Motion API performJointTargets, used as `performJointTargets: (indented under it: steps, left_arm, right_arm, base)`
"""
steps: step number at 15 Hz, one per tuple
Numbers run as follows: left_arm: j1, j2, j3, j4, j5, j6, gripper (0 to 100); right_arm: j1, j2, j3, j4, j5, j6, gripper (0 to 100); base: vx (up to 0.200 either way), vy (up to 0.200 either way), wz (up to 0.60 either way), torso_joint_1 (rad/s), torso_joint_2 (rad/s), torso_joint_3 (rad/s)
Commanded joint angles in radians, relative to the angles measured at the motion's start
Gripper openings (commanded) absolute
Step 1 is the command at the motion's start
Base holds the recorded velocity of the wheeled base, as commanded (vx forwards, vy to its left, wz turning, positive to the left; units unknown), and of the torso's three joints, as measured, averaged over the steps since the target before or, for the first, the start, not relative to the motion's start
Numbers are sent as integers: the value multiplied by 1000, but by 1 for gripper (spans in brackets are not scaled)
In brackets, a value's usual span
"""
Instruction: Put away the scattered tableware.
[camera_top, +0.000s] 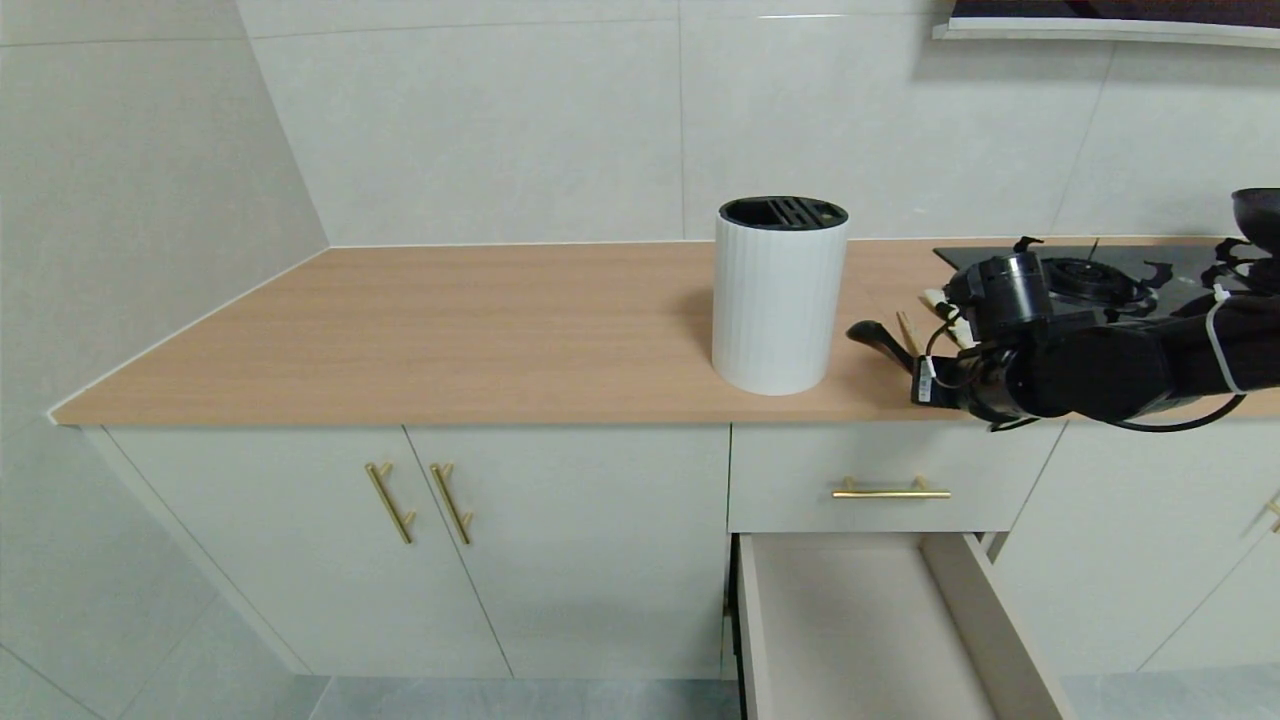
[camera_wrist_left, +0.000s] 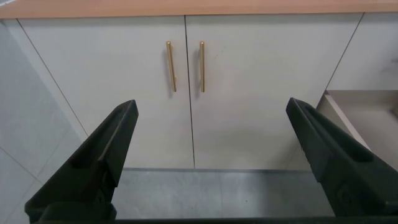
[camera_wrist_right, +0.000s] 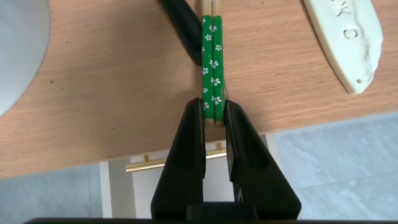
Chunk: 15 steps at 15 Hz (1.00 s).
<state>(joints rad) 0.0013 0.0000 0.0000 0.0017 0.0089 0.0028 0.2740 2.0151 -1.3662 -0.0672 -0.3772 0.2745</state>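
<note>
Right of the white canister (camera_top: 779, 295), the right arm (camera_top: 1110, 372) is rounded matte black (white tie (camera_top: 1218, 340), looping cable (camera_top: 1180, 425)), seemingly camera-topped.

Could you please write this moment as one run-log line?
right hand shut on chopsticks at counter edge | left hand open, facing cabinet doors | drawer open

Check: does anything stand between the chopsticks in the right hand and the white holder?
Only a black utensil handle, lying flat on the counter between the chopsticks and the white holder. Lifted above it, the path looks clear.
</note>
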Motion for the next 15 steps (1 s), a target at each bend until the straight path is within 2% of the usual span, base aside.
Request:
performJointTargets:
  steps: [1, 4, 7, 10, 15]
  left_arm:
    - [0, 0, 0, 0, 0, 0, 100]
    - [0, 0, 0, 0, 0, 0, 100]
    - [0, 0, 0, 0, 0, 0, 100]
    - [0, 0, 0, 0, 0, 0, 100]
    - [0, 0, 0, 0, 0, 0, 100]
  right_arm:
    - [1, -30, 7, 1, 0, 0, 0]
    - [5, -124, 45, 9, 1, 23, 0]
    - [8, -323, 180, 12, 6, 25, 0]
    - [10, -496, 265, 86, 15, 25, 0]
    - [31, -644, 368, 168, 101, 20, 0]
  base:
    - [0, 0, 0, 0, 0, 0]
    - [0, 0, 0, 0, 0, 0]
    - [0, 0, 0, 0, 0, 0]
    - [0, 0, 0, 0, 0, 0]
    - [0, 0, 0, 0, 0, 0]
